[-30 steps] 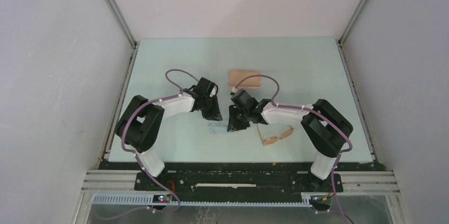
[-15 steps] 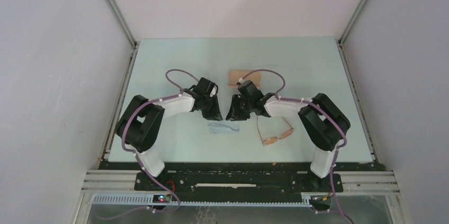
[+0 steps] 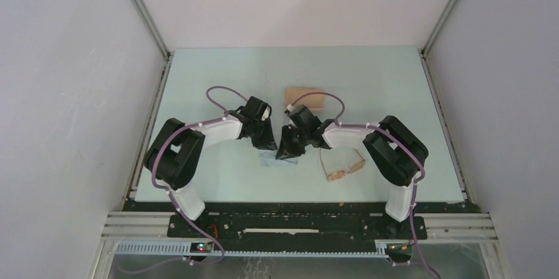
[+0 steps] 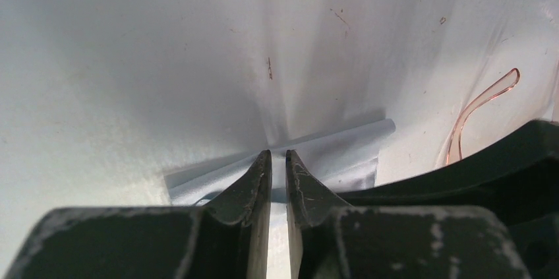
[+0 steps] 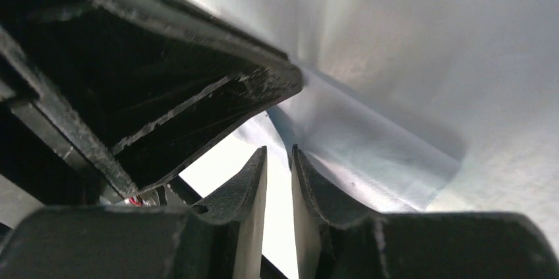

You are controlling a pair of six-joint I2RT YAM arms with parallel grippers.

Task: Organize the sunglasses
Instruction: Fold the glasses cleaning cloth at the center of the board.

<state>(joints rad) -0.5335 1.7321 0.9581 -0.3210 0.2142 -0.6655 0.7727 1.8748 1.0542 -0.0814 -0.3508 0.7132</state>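
Note:
The sunglasses (image 3: 343,167), thin orange-brown with amber lenses, lie open on the table, right of both grippers and untouched. One temple tip shows in the left wrist view (image 4: 476,104). A folded light blue cloth (image 3: 269,159) lies between the grippers. My left gripper (image 3: 265,145) is nearly shut, a thin gap between the fingers, with its tips (image 4: 277,155) down on the cloth's (image 4: 336,147) far folded edge. My right gripper (image 3: 288,152) is nearly shut at the cloth's (image 5: 369,154) middle, and the cloth's edge runs up into its fingertips (image 5: 278,150).
A pink oblong case (image 3: 304,97) lies just beyond the grippers. The two gripper heads are very close: the left one's black body (image 5: 165,88) fills the upper left of the right wrist view, and the right one (image 4: 461,173) crosses the left wrist view. Enclosure walls stand left, right and behind.
My right gripper rose off the cloth and drew back toward the case, then came down again onto the cloth's middle. My left gripper and the sunglasses have not moved.

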